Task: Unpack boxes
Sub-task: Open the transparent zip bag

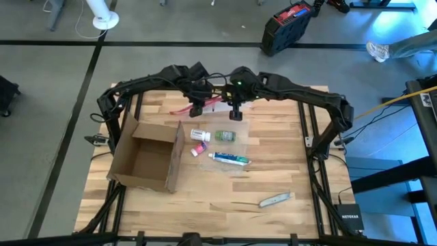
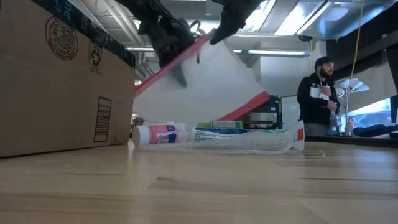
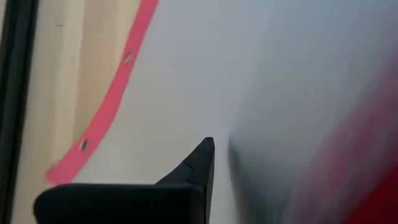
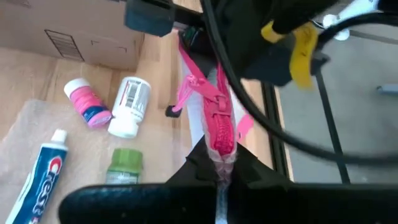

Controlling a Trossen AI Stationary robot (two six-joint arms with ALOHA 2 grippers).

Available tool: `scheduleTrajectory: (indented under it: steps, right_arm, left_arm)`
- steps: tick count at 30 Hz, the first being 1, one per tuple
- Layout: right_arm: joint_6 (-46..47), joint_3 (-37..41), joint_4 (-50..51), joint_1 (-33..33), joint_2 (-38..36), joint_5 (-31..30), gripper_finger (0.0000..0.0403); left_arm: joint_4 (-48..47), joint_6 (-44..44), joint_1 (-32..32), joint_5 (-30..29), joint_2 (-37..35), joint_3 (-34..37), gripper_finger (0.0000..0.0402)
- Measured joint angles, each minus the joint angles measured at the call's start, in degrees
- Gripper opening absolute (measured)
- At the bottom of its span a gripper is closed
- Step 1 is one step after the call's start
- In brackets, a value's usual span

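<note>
The brown cardboard box (image 1: pixel 147 157) stands open at the table's left and fills the low view's left side (image 2: pixel 56 74). Above the far middle of the table, a clear pouch (image 2: pixel 211 87) with a pink-red zip edge hangs slanting. My right gripper (image 4: pixel 219 163) is shut on that edge. My left gripper (image 1: pixel 197 108) is close beside it at the same edge, and the pouch film fills its wrist view (image 3: pixel 186 74). Whether it holds the pouch, I cannot tell. My right gripper pinches the pouch's pink zip edge (image 4: pixel 221 144) between its two fingers, at the zip's end. The fingers slant down above the table's far middle. The pouch hangs below them, and its lower part reaches down to the table (image 2: pixel 249 118).
Between box and table middle lie a white bottle (image 1: pixel 199 134), a green-lidded jar (image 1: pixel 225 136), a small pink bottle (image 1: pixel 198 149) and a toothpaste tube (image 1: pixel 229 158), the tube on clear film. A utility knife (image 1: pixel 275 199) lies near right. A person (image 2: pixel 317 93) stands beyond the table.
</note>
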State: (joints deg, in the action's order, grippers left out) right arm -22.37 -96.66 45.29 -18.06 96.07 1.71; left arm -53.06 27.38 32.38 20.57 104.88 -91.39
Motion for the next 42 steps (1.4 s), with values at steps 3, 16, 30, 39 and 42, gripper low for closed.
scheduleTrajectory:
  steps: [3,16,30,39,42]
  right_arm:
    - [0.04,-0.01,1.69,0.0,-1.55,-1.19,0.0]
    - [2.56,-0.02,13.68,-1.28,-5.49,-3.81,0.0]
    - [4.18,-0.04,16.8,-1.47,-5.55,-1.68,0.0]
    - [4.49,-0.04,22.99,-1.49,-5.55,-0.82,0.0059]
    - [5.45,-0.04,23.35,-1.49,-5.55,-3.56,0.0095]
  left_arm:
    - [0.0,0.03,0.59,-0.28,0.0,0.0,0.0038]
    - [-1.31,3.1,2.14,-0.15,0.0,0.0,0.0003]
    - [-2.17,4.58,1.04,-0.69,-1.6,0.01,0.0001]
    - [-7.63,5.99,1.92,-3.94,-4.18,-7.03,0.0]
    - [-9.9,6.4,1.44,-5.43,-4.24,-10.34,0.0]
